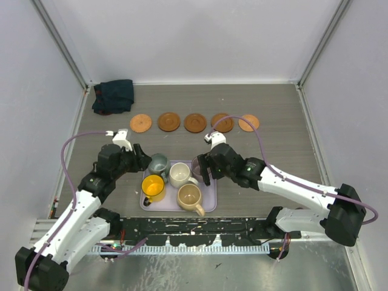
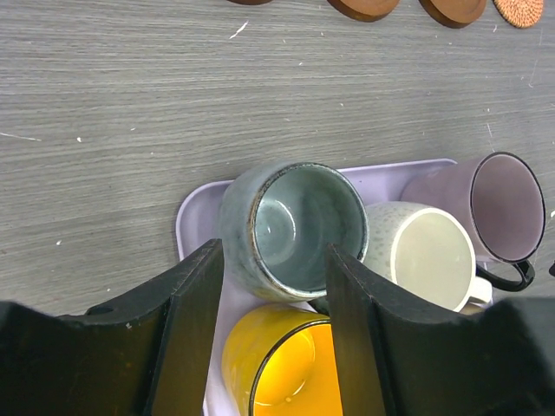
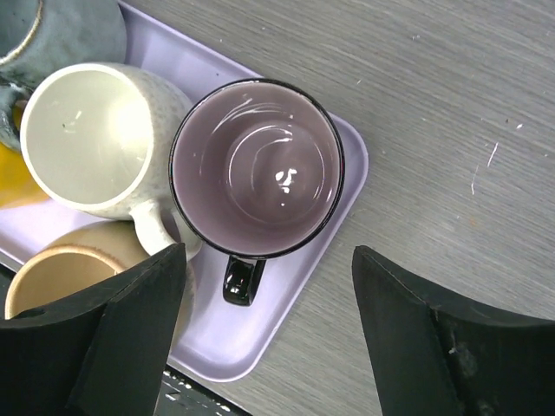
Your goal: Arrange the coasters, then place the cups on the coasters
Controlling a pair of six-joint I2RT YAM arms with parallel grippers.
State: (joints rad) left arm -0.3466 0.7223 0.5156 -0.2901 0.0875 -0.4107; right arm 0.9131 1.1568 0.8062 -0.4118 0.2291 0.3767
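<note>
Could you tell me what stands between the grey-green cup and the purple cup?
The white cup, between the grey-green cup and the purple cup on the tray; the left wrist view shows it.

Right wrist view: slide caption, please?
Open right gripper above the purple cup in the lavender tray's corner, white cup alongside.

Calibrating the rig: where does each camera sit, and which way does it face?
Top external: above and behind, facing down on the table; left arm and right arm show.
Left wrist: faces down onto the grey-green cup; left pincer shows.
Right wrist: faces down onto the purple cup; right pincer shows.
Both wrists share the white cup.
</note>
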